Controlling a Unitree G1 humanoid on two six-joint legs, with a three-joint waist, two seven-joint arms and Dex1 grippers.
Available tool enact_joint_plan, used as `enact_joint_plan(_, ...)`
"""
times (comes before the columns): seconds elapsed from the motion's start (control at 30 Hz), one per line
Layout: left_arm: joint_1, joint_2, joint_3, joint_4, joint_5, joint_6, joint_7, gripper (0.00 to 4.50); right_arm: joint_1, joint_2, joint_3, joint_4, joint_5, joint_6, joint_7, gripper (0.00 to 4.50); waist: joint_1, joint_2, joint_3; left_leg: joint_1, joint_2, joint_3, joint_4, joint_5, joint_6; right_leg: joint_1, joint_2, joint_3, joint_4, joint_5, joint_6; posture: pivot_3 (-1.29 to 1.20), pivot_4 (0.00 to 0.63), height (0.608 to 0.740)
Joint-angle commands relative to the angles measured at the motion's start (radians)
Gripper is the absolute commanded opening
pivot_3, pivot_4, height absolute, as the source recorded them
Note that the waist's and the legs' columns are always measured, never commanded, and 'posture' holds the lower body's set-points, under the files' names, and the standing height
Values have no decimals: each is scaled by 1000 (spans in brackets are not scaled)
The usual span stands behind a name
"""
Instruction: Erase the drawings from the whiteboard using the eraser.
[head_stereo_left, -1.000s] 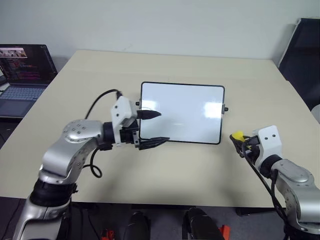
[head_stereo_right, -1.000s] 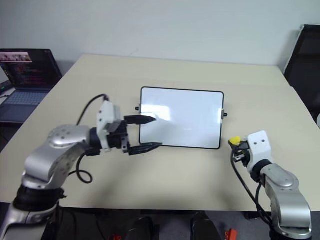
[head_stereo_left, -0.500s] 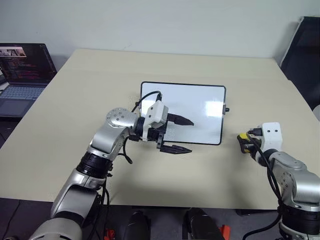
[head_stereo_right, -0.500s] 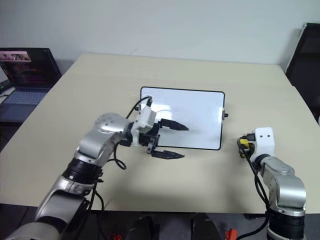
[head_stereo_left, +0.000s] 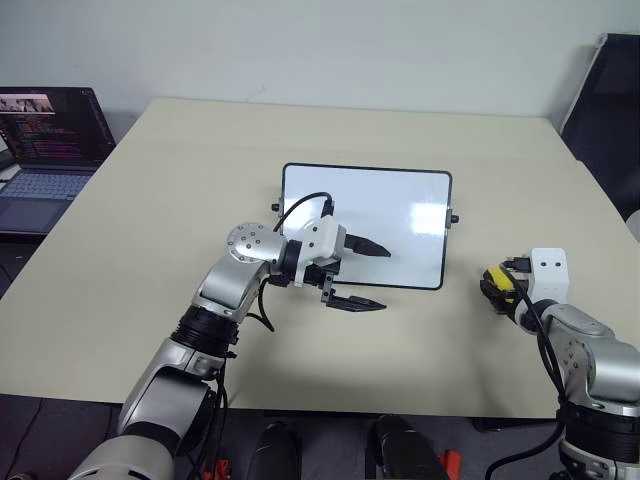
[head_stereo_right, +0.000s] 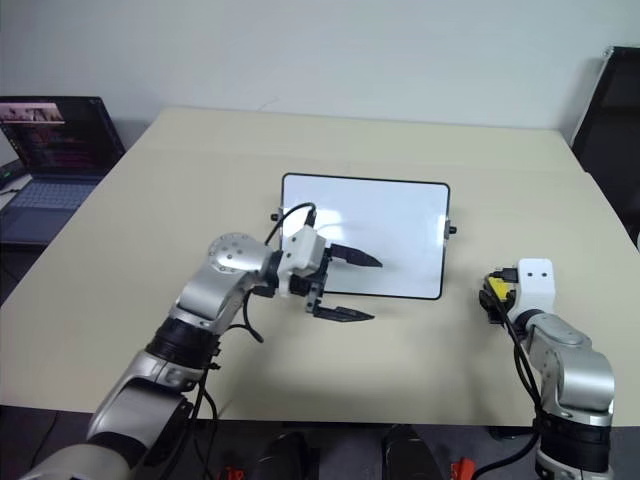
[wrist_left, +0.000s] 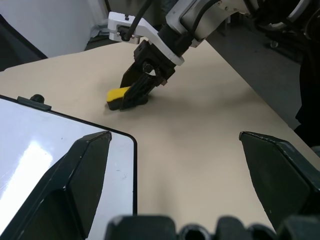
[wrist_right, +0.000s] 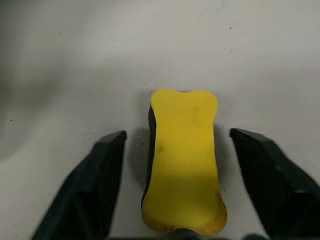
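Observation:
The whiteboard (head_stereo_left: 400, 200) lies flat in the middle of the table, its surface plain white with glare; no drawings are in view. My left gripper (head_stereo_left: 386, 278) hangs open over the board's near edge, one finger above the white surface and one above the table. The yellow eraser (wrist_right: 182, 160) lies on the table to the right of the board. My right gripper (head_stereo_left: 493, 285) is open around the eraser, and its fingers (wrist_right: 100, 185) stand apart from the eraser on both sides. The left wrist view has the eraser (wrist_left: 118, 94) under the right gripper's tips.
The beige table (head_stereo_left: 200, 180) has free room all around the board. An open laptop (head_stereo_left: 50, 140) stands on a lower surface off the table's far left corner. A dark chair (head_stereo_left: 610, 100) is at the far right.
My right gripper has opened and let go of the eraser, which now rests on the table. My left gripper has moved right, along the board's near edge.

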Motion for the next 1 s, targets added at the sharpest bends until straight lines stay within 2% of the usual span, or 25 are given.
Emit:
enact_joint_plan(0.03, -7, -4, 18, -19, -5, -8, 7, 4500, -16, -15, -27, -21, 14, -34, -7, 4459, 0, 0, 0, 0, 0, 0, 0, 0, 0, 0, 0, 0, 0, 0, 0, 0, 150, 740)
enact_joint_plan(0.17, 8, 5, 48, -53, -39, 46, 33, 4500, 7, -10, -87, -126, 44, -48, -11, 4459, 0, 1, 1, 0, 0, 0, 0, 0, 0, 0, 0, 0, 0, 0, 0, 0, 150, 740)
enact_joint_plan(0.3, 63, 25, 108, -120, -74, 129, 109, 4500, 100, 9, -112, -283, 73, -82, -6, 4459, 0, 2, 1, 0, 0, -2, -1, 0, 0, 0, 1, -1, 0, 0, 0, 0, 150, 740)
enact_joint_plan(0.4, 150, 35, 173, -210, -80, 186, 223, 4500, 222, 17, -38, -368, 15, -270, -9, 4459, -1, 2, 0, 0, 0, -2, -2, 0, 0, 0, 1, -1, 0, -1, 0, 0, 150, 740)
enact_joint_plan(0.47, 233, 36, 236, -284, -80, 227, 333, 4500, 308, 52, 17, -380, -36, -461, -22, 4459, -2, 3, 0, 0, 0, -2, -2, 0, 0, 0, 1, -1, 0, -1, 1, 0, 150, 740)
enact_joint_plan(0.63, 493, -46, 455, -488, -24, 231, 714, 4500, 485, 174, 142, -340, -5, -765, 40, 4459, -4, 3, 0, 1, 1, -1, 0, 0, 0, 0, 0, 0, 1, -1, 0, 0, 150, 740)
enact_joint_plan(0.73, 648, -84, 469, -577, 121, 150, 877, 4500, 543, 211, 122, -264, 18, -878, 61, 4459, 0, 2, -1, 2, 0, 0, 1, 0, 0, 2, -1, 1, 0, -2, -5, 0, 150, 740)
enact_joint_plan(0.83, 744, -151, 509, -585, 196, 170, 1057, 4500, 598, 239, 99, -199, 25, -961, 45, 4459, 18, 0, -2, 2, 0, 1, 3, 0, 0, 1, -2, 0, -1, -1, -6, 0, 150, 740)
enact_joint_plan(0.9, 819, -201, 559, -564, 234, 216, 1172, 4500, 644, 280, 89, -179, 27, -989, 10, 4459, 21, 0, -4, 4, 0, 1, 3, 0, 0, -1, -2, 0, -2, -1, -7, 0, 150, 740)
enact_joint_plan(1.0, 858, -244, 563, -567, 242, 259, 1232, 4500, 671, 289, 62, -139, 46, -1007, 9, 4459, 21, -1, -4, 6, 0, 1, 3, 0, -1, -1, -2, 1, -2, -1, -7, 0, 150, 740)
